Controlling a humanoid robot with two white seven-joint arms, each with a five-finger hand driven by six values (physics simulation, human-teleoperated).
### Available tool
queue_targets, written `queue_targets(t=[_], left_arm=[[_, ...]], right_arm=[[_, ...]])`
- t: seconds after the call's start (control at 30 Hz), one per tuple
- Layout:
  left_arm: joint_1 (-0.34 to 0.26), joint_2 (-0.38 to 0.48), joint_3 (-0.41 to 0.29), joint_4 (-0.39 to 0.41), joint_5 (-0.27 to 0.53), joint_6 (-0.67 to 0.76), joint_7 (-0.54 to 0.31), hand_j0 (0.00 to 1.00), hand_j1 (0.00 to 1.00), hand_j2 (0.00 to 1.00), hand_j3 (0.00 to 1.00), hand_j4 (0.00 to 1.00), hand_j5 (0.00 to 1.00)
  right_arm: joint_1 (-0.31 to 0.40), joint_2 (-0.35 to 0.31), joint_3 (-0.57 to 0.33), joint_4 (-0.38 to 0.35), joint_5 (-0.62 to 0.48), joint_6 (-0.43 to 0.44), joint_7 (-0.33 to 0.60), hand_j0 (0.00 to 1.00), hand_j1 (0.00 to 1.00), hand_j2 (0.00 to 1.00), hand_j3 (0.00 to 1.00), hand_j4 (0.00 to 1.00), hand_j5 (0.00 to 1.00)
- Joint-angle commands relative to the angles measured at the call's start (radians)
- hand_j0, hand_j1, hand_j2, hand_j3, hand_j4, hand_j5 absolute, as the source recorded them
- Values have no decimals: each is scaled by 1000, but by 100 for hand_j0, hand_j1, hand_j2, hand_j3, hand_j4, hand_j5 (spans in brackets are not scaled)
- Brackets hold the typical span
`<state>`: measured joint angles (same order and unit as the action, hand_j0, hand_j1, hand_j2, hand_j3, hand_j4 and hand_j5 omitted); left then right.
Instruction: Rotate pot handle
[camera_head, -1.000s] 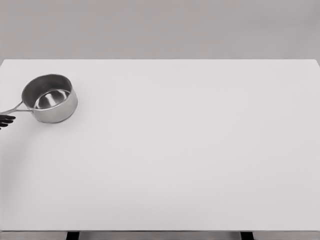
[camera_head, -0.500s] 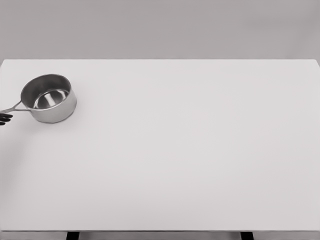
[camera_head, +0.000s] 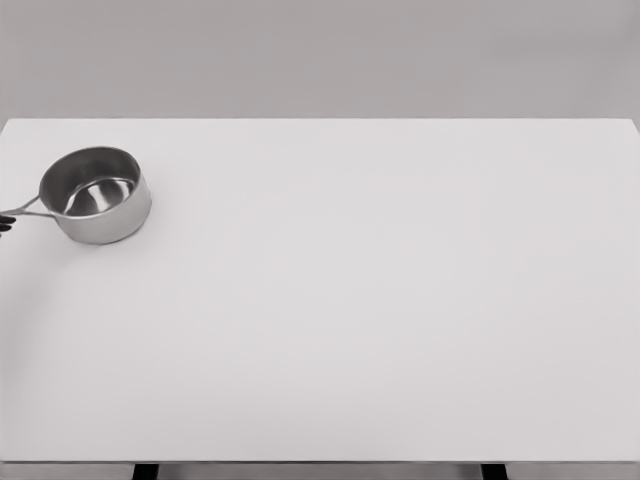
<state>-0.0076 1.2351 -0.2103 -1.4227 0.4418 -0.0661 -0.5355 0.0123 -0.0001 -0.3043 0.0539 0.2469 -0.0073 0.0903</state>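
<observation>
Standing at the bench's (camera_head: 380, 300) far-left corner, the steel pot (camera_head: 95, 195) points its handle (camera_head: 28, 211) off the left edge, where a dark hand (camera_head: 5, 223), presumably positioned to swing it, barely shows, its grip impossible to tell.

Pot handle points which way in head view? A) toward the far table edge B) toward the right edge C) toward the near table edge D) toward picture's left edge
D: the handle leaves the pot leftward, reaching the dark hand at the frame's left edge.
</observation>
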Motion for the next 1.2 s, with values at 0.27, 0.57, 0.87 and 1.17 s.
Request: queue_targets(t=[0.27, 0.57, 0.87, 1.17], left_arm=[[-48, -39, -4, 28, -63, 0, 0, 100, 100, 100, 100, 100, 100], [-101, -89, -7, 65, -153, 0, 0, 100, 100, 100, 100, 100, 100], [-121, -101, -9, 65, -181, 0, 0, 100, 100, 100, 100, 100, 100], [-155, -132, -11, 84, -219, 0, 0, 100, 100, 100, 100, 100, 100]], right_arm=[[0, 0, 1, 1, 0, 0, 0, 100, 100, 100, 100, 100, 100], [0, 0, 1, 0, 0, 1, 0, 100, 100, 100, 100, 100, 100], [0, 0, 1, 1, 0, 0, 0, 100, 100, 100, 100, 100, 100], [0, 0, -1, 0, 0, 1, 0, 100, 100, 100, 100, 100, 100]])
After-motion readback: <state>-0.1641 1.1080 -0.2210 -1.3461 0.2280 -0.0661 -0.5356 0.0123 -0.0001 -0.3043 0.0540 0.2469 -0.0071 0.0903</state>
